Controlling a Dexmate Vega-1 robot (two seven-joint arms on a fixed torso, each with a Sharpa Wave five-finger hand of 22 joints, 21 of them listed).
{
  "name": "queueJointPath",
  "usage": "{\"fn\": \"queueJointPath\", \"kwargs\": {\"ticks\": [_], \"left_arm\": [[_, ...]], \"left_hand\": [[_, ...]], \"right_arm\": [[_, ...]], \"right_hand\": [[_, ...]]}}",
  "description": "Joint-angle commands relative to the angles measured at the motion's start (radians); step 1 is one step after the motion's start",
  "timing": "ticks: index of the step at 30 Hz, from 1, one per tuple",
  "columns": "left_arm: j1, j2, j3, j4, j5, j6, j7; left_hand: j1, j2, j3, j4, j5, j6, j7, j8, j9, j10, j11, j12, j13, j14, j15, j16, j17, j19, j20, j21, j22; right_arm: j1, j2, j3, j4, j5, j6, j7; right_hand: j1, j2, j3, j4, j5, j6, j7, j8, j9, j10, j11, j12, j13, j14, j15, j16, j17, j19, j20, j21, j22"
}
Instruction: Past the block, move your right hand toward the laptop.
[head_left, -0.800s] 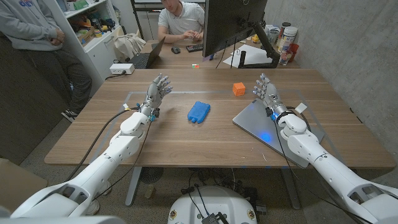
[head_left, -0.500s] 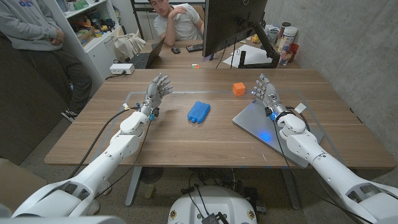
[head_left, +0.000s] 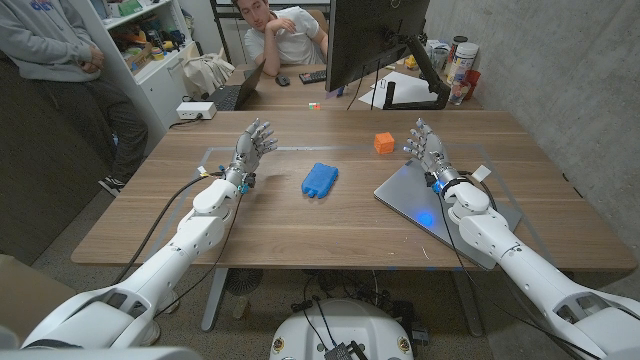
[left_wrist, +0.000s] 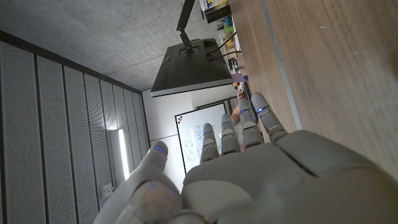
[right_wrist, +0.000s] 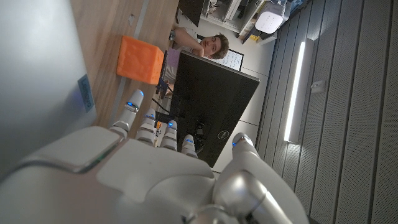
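Left hand: up off the wooden table on the left side, fingers spread apart and reaching away from the robot, nothing in it. Wrist cam shows the same thing, fingers loose and apart.
Blue thing: flat blue object lying mid-table, between the two hands, well apart from both.
Orange block: small cube sitting further back on the table, just left of the right hand's fingertips and near the laptop's far corner. Pretty obvious in the right wrist cam too.
Laptop: closed, silver-grey, lying flat at an angle on the right side. There's a small sticker on the lid but I can't read it. A blue glow shows on the lid near the wrist.
Right hand: over the laptop's far edge, fingers spread wide, holding nothing. It's not touching the lid but above it, can't tell by how much.
Monitor: black screen behind the table, back facing us, with a Dell logo on it.
Person: seated behind the table at the back.
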Motion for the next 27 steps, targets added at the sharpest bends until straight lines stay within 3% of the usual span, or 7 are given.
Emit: {"fn": "queueJointPath", "kwargs": {"ticks": [1, 14, 22, 27], "left_arm": [[-0.005, -0.002, 0.003, 0.016, -0.001, -0.001, -0.01], [-0.014, -0.006, 0.016, 0.025, 0.011, 0.004, -0.013], [-0.018, -0.014, 0.023, 0.036, 0.013, 0.005, -0.019], [-0.019, -0.018, 0.026, 0.041, 0.014, 0.002, -0.022]], "left_hand": [[0.001, 0.007, 0.004, 0.0, 0.004, 0.008, 0.002, 0.006, 0.004, 0.003, 0.001, 0.006, 0.005, 0.001, 0.01, 0.002, 0.004, -0.031, 0.01, -0.002, 0.002], [0.0, 0.007, 0.003, 0.0, 0.004, 0.007, 0.002, 0.005, 0.003, 0.003, 0.0, 0.005, 0.005, 0.001, 0.013, 0.002, 0.004, -0.031, 0.01, -0.006, 0.002], [-0.001, 0.008, 0.002, 0.0, 0.004, 0.007, 0.002, 0.005, 0.003, 0.003, 0.003, 0.006, 0.005, 0.001, 0.012, 0.001, 0.004, -0.03, 0.01, -0.008, 0.002], [-0.001, 0.008, 0.002, 0.0, 0.004, 0.006, 0.002, 0.005, 0.003, 0.003, 0.001, 0.005, 0.005, 0.0, 0.012, 0.0, 0.004, -0.03, 0.01, -0.009, 0.002]], "right_arm": [[-0.043, -0.048, -0.006, -0.105, -0.1, -0.041, -0.139], [-0.206, -0.145, 0.023, -0.404, -0.373, -0.178, -0.497], [-0.297, -0.179, 0.047, -0.574, -0.523, -0.309, -0.643], [-0.331, -0.183, 0.042, -0.666, -0.633, -0.441, -0.723]], "right_hand": [[0.01, -0.004, 0.002, -0.004, 0.006, 0.002, -0.01, 0.006, 0.004, 0.006, 0.009, 0.005, 0.002, -0.004, 0.005, -0.003, 0.005, -0.135, 0.008, -0.004, 0.006], [0.01, -0.008, -0.002, -0.009, 0.005, 0.05, -0.017, 0.021, 0.004, 0.027, 0.012, 0.012, 0.002, -0.01, 0.007, -0.01, 0.005, -0.15, 0.008, -0.022, 0.006], [0.011, -0.014, -0.004, -0.015, 0.004, 0.073, -0.02, 0.026, 0.003, 0.038, 0.012, 0.015, 0.001, -0.005, 0.006, -0.011, 0.004, -0.149, 0.008, -0.028, 0.006], [0.011, -0.017, -0.006, -0.018, 0.003, 0.078, -0.021, 0.025, 0.002, 0.043, 0.013, 0.015, 0.001, -0.006, 0.005, -0.013, 0.004, -0.156, 0.008, -0.034, 0.005]]}}
